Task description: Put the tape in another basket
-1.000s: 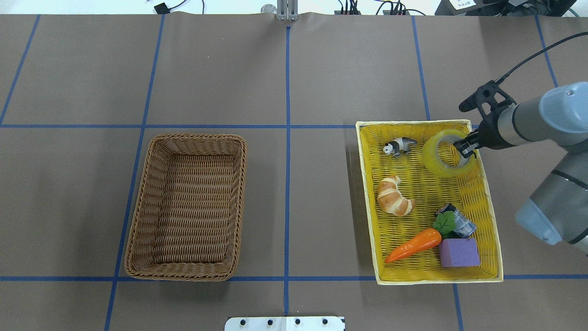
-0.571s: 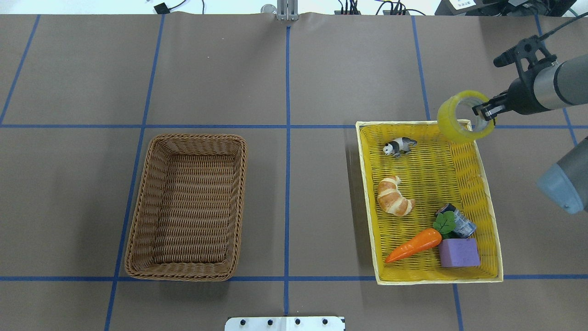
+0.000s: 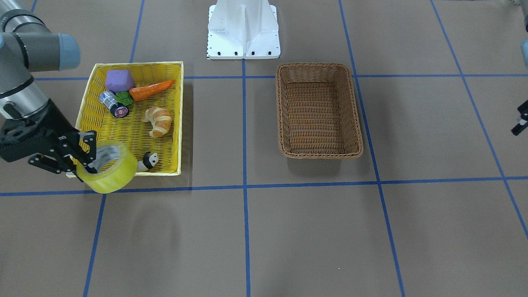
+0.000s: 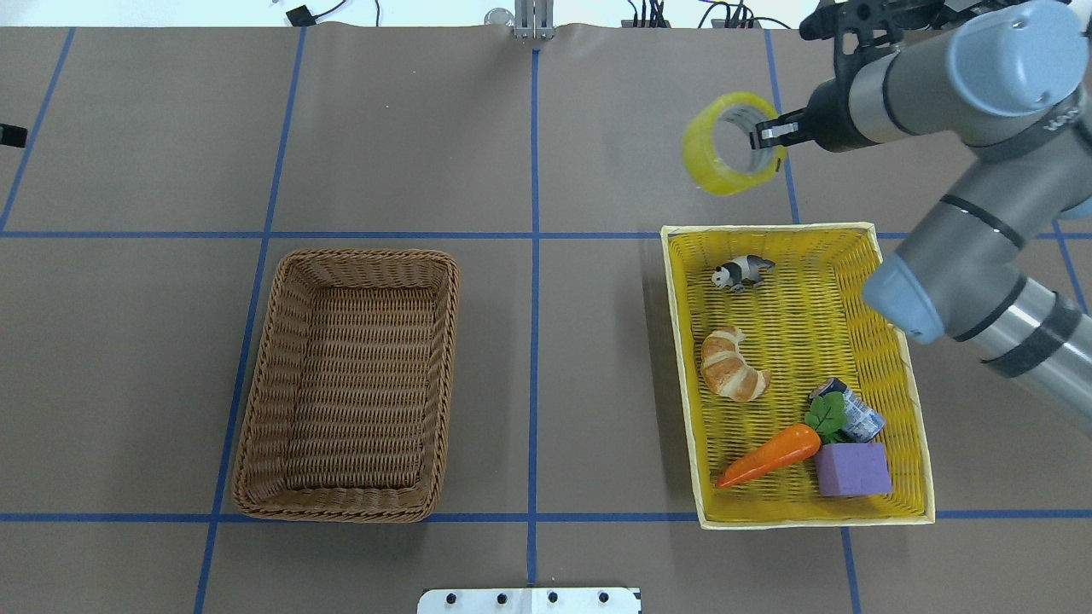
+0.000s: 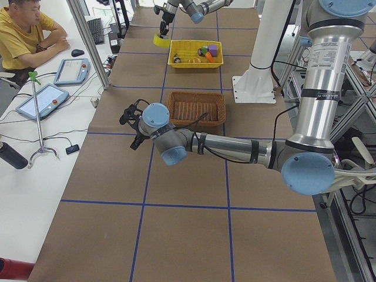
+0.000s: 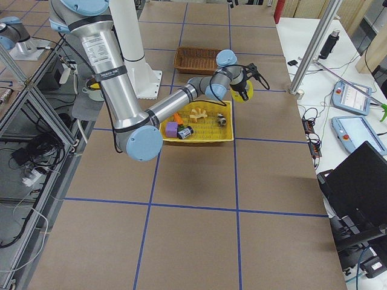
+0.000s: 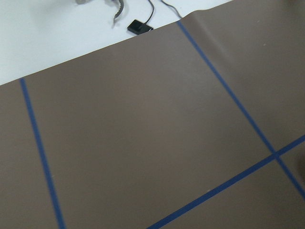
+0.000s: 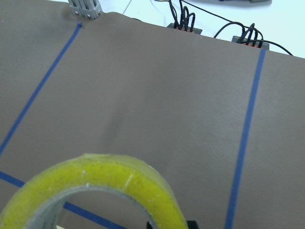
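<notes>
The tape (image 4: 723,181), a yellowish roll with a grey-white core, hangs in the air over the table just beyond the far rim of the yellow basket (image 4: 682,367). My right gripper (image 4: 762,135) is shut on the roll's wall, one finger inside the core. The tape also shows in the front view (image 3: 111,175) and fills the bottom of the right wrist view (image 8: 95,174). The brown wicker basket (image 4: 367,254) stands empty on the left half of the table. My left gripper (image 4: 8,132) barely shows at the left edge, far from everything; it is open and empty.
The yellow basket holds a panda figure (image 4: 740,271), a croissant (image 4: 729,365), a carrot (image 4: 768,454), a purple block (image 4: 851,469) and a small silver cylinder (image 4: 860,416). The robot's white base (image 3: 243,29) stands at the near edge. An operator (image 5: 26,32) sits by the far side.
My right gripper lifted the tape out of the yellow basket's far right corner, then carried it up and to the left, beyond the basket's far rim.
</notes>
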Controlling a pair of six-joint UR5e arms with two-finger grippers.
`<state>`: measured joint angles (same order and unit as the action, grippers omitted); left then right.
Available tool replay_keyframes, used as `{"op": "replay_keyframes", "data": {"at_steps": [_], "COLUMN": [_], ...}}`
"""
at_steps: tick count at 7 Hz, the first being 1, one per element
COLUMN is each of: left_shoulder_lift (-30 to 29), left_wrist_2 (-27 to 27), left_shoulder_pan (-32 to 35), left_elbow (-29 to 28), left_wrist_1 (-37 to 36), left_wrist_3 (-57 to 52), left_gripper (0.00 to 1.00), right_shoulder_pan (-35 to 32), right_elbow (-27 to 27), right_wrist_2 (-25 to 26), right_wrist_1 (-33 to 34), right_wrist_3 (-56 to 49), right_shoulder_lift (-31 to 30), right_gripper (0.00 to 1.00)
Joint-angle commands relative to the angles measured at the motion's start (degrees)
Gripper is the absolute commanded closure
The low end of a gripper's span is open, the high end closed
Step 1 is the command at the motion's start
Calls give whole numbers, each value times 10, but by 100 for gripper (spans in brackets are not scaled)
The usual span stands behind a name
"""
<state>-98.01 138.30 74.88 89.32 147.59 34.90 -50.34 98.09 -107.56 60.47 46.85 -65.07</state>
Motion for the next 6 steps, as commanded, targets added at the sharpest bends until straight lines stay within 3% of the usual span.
{"op": "replay_keyframes", "data": {"at_steps": [1,2,4,6], "left_shoulder_lift": [-63,-97,-144,-176], "left_wrist_2": [-2,-3,-4,-12], "left_shoulder_pan": [-62,-95,-153,-179], "left_elbow": [1,1,5,6], "left_wrist_1": [107,138,175,196], "left_wrist_3": [196,221,223,271], "left_gripper": [1,1,1,1], "right_shoulder_pan": [85,116,155,183], "right_elbow": [-4,-6,-47,-51], "right_wrist_2": [112,161,175,208], "right_wrist_1": [-1,-23,-183,-197], "right_wrist_3": [123,133,134,134], "right_shoulder_lift": [80,96,94,97], "right_gripper": [100,100,100,100]}}
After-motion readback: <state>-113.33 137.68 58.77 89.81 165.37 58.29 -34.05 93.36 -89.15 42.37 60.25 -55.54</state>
